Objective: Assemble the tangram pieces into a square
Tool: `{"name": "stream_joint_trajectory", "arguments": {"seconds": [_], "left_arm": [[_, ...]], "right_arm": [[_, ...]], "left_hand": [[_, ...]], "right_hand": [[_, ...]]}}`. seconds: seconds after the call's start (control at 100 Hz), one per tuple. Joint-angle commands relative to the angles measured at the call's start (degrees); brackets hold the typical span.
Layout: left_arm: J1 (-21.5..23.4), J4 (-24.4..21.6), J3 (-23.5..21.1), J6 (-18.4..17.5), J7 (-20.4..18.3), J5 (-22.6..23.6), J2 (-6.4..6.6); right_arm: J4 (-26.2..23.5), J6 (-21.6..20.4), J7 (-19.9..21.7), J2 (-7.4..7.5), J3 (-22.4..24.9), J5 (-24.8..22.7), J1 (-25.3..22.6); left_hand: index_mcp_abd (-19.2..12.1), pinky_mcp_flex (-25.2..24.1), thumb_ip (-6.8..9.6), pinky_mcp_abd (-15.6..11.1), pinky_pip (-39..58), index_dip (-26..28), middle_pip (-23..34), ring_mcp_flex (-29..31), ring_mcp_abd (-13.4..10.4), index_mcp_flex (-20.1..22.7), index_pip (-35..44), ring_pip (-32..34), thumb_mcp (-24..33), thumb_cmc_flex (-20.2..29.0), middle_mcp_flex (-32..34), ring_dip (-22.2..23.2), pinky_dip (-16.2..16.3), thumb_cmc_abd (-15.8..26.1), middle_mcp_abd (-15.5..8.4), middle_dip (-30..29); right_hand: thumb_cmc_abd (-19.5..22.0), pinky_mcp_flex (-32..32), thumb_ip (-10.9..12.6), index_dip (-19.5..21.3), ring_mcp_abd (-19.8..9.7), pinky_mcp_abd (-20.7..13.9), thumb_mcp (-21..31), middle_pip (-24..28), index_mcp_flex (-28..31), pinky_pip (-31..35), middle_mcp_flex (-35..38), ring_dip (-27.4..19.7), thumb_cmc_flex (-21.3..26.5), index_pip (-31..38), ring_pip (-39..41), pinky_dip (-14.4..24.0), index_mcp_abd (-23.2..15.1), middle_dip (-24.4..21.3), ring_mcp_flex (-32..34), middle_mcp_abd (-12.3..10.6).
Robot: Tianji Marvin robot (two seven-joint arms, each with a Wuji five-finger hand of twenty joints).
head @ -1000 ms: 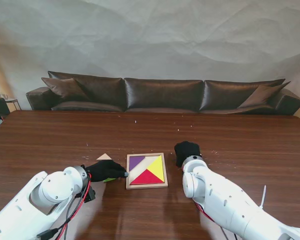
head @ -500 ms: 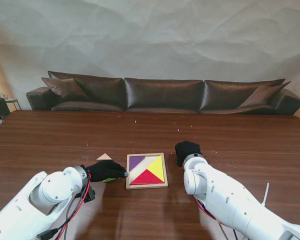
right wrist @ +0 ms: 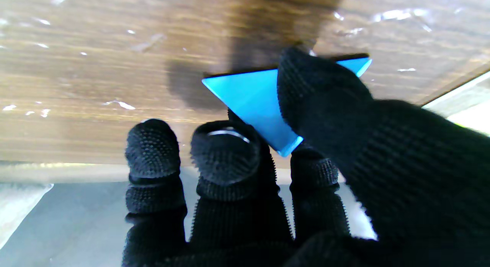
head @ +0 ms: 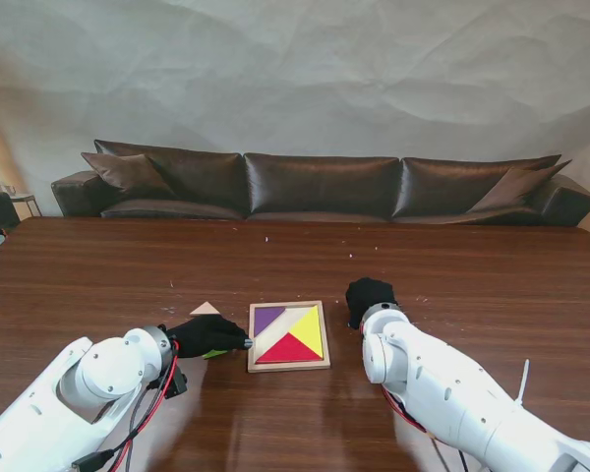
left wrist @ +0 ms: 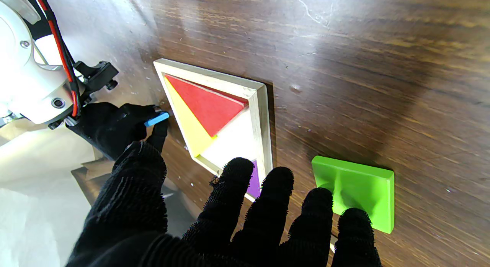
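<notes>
A square wooden tray [head: 288, 367] lies in front of me, holding a purple piece [head: 266, 319], a yellow triangle [head: 311, 332] and a red triangle [head: 288, 349]; part of its pale floor [left wrist: 234, 141] is bare. My left hand [head: 208, 336] rests open just left of the tray, fingers [left wrist: 229, 190] spread over the tray's edge and holding nothing. A green square [left wrist: 354, 190] lies beside those fingers. My right hand [head: 370, 298] rests right of the tray, shut on a blue triangle [right wrist: 252, 100] pinched between thumb and fingers.
A tan triangle [head: 206, 308] lies on the table farther from me than the left hand. A dark leather sofa [head: 324, 187] stands beyond the table's far edge. The dark wooden table top [head: 472, 275] spreads wide on both sides.
My right hand has drifted slightly to the right with the blue triangle. The left hand and the tray have not moved.
</notes>
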Motion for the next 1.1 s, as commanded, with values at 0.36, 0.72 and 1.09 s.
{"name": "stream_joint_trajectory", "arguments": {"seconds": [0.36, 0.72, 1.09], "left_arm": [[0.3, 0.2, -0.1, 0.0, -1.2, -0.1, -0.09], [0.1, 0.2, 0.1, 0.3, -1.4, -0.2, -0.07], [0.3, 0.0, -0.2, 0.4, -1.1, -0.2, -0.14]], "right_arm": [[1.8, -1.4, 2.9, 1.75, -2.5, -3.1, -2.8], [-2.4, -4.3, 3.4, 3.2, -0.2, -6.6, -3.0], [-6.5, -4.7, 2.9, 2.47, 0.0, -7.0, -2.4]], "left_hand": [[0.0, 0.6, 1.69, 1.5, 0.9, 0.2, 0.4, 1.2, 0.7, 0.5, 0.2, 0.9, 0.0, 1.1, 0.7, 0.8, 0.3, 1.9, 0.5, 0.6], [0.0, 0.6, 1.69, 1.4, 0.9, 0.2, 0.4, 1.2, 0.7, 0.5, 0.2, 0.9, 0.1, 1.1, 0.7, 0.8, 0.3, 1.9, 0.5, 0.6], [0.1, 0.6, 1.68, 1.5, 0.9, 0.2, 0.4, 1.2, 0.7, 0.4, 0.2, 0.9, 0.1, 1.1, 0.7, 0.8, 0.3, 1.9, 0.5, 0.6]], "right_hand": [[2.4, 20.0, -0.1, -0.8, -2.6, -4.7, 2.7, 2.8, 5.0, 0.3, 16.1, 1.4, -3.1, 3.5, -1.0, -2.9, -0.2, -3.5, 2.1, -5.3], [3.2, 20.9, -0.2, 1.9, -2.8, -4.1, 3.3, 1.9, 5.2, 3.1, 18.1, 2.0, -1.8, 3.8, 0.6, -2.6, 2.2, -4.4, 2.2, -2.3], [4.2, 20.8, 0.1, 2.5, -2.7, -3.5, 2.9, 1.6, 5.0, 3.2, 17.8, 1.9, -1.2, 3.5, 0.9, -2.8, 2.7, -3.8, 2.2, -1.7]]}}
